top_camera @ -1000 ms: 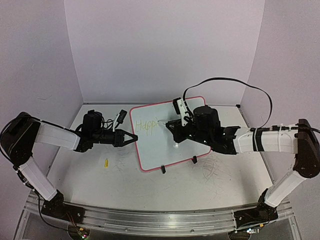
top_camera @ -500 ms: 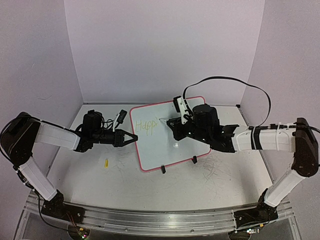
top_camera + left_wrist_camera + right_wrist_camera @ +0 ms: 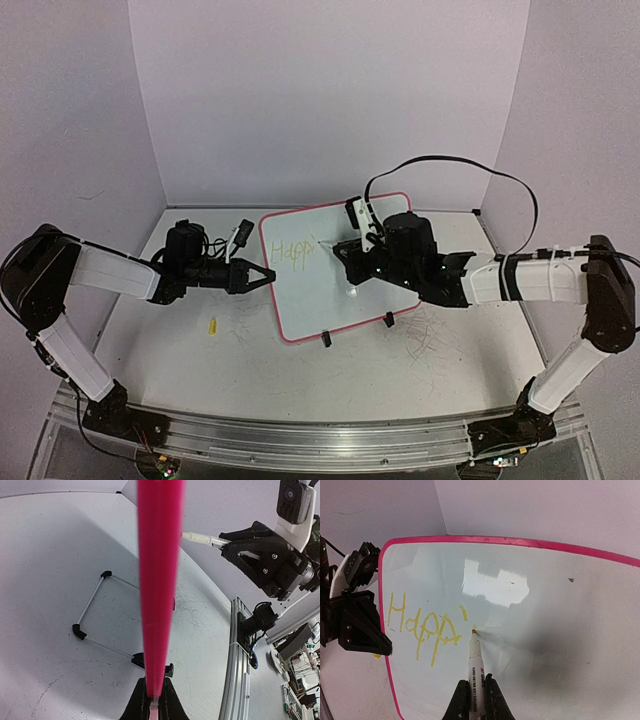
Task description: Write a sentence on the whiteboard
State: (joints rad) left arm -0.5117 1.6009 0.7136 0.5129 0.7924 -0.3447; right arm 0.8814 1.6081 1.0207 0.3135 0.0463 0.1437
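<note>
Marker [image 3: 474, 655] sits clamped in right tool [image 3: 476, 685], tip on whiteboard [image 3: 560, 630]; left tool [image 3: 154, 692] pinches its rim.

Glossy smooth whiteboard [image 3: 580, 630], scuffed matt tabletop [image 3: 400, 375], white plastic marker [image 3: 476, 672]

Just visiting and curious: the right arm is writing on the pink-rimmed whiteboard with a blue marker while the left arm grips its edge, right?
Not quite: the marker writes yellow, not blue; the right wrist view shows yellow letters. The rest holds: the right end effector holds it to the whiteboard, and the left end effector grips its rim.
</note>
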